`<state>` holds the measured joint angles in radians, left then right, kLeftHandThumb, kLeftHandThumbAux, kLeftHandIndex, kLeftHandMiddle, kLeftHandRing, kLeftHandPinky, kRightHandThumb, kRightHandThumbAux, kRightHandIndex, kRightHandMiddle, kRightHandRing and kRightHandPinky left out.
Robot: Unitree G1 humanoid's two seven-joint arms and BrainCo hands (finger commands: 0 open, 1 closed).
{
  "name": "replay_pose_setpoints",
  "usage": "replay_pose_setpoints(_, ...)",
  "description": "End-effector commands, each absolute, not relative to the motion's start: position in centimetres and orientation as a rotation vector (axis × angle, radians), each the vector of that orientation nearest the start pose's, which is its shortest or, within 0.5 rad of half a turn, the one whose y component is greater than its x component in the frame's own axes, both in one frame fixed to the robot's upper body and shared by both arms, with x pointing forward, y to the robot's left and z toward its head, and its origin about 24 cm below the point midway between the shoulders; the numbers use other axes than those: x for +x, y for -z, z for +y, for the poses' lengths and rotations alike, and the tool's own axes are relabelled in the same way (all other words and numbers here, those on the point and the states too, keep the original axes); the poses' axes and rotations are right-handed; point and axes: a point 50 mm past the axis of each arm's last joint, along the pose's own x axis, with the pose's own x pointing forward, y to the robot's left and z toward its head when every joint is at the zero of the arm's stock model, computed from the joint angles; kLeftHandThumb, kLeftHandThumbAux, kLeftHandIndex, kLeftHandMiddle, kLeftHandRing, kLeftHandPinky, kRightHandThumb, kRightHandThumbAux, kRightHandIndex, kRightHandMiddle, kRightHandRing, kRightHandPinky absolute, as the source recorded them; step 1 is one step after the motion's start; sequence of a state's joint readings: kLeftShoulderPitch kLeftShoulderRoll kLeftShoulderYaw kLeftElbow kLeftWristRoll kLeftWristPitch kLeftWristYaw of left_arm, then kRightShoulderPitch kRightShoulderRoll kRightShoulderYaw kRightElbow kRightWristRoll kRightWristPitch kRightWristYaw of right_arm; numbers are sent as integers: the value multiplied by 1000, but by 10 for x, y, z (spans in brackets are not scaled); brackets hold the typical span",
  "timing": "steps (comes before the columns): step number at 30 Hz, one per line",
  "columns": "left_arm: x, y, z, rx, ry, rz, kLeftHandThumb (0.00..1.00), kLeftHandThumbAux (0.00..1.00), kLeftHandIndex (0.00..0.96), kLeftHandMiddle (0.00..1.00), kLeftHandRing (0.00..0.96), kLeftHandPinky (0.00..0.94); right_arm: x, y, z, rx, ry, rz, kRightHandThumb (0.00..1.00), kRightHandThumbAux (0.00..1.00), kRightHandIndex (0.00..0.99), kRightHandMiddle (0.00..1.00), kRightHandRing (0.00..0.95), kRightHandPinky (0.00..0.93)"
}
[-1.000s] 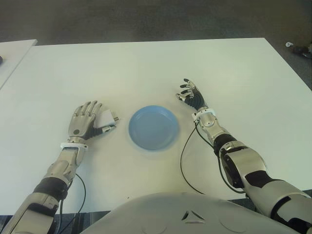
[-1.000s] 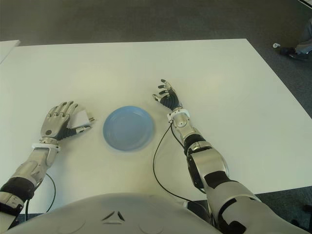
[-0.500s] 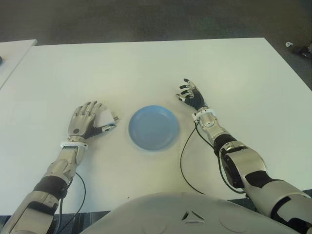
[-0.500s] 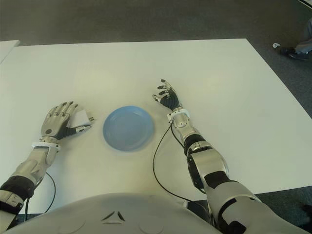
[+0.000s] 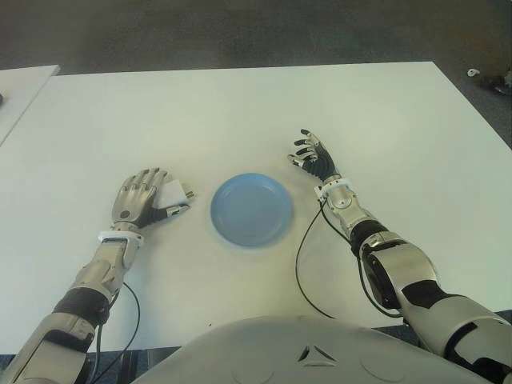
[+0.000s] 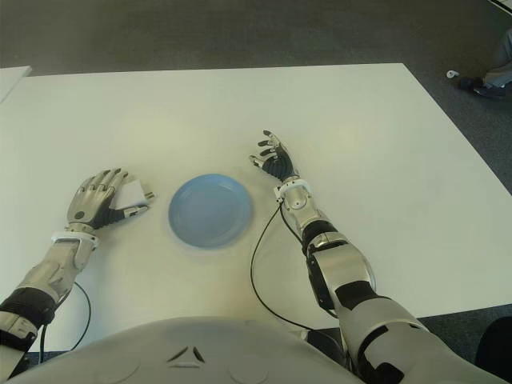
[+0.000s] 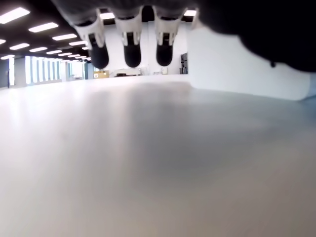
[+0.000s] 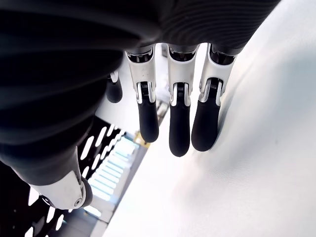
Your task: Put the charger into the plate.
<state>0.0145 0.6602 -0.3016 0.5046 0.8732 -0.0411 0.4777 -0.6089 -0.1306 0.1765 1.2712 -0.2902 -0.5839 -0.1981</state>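
Note:
The white charger (image 5: 173, 192) lies on the white table (image 5: 240, 112), its metal prongs pointing toward the blue plate (image 5: 251, 209) a short way to its right. My left hand (image 5: 142, 196) covers the charger's left part, fingers spread open beside it and thumb along its near side. In the left wrist view the charger (image 7: 247, 64) shows as a white block beside the palm, while the fingertips (image 7: 132, 54) hang free above the table without closing on it. The plate holds nothing. My right hand (image 5: 314, 155) shows right of the plate, fingers spread, holding nothing.
A thin black cable (image 5: 302, 256) runs from my right wrist back toward my body, just right of the plate. A second white table's corner (image 5: 24, 80) shows at the far left. Dark floor lies beyond the table's far edge.
My left hand has shifted slightly. The charger, plate and right hand have not moved.

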Motion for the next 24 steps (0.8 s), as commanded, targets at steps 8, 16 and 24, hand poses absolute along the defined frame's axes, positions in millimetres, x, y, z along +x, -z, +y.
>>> replay_pose_setpoints(8,200,38,278,1632,242,285,133,181,0,0,0,0,293,51,-133,-526,-280,247,31,656,65,283,332,344)
replay_pose_setpoints(16,198,39,277,1638,278,318,119,192,0,0,0,0,293,51,-132,-517,-281,249,25,644,70,294,336,342)
replay_pose_setpoints(24,196,39,277,1633,286,329,127,193,0,0,0,0,293,51,-132,-522,-281,243,5,617,66,294,337,335)
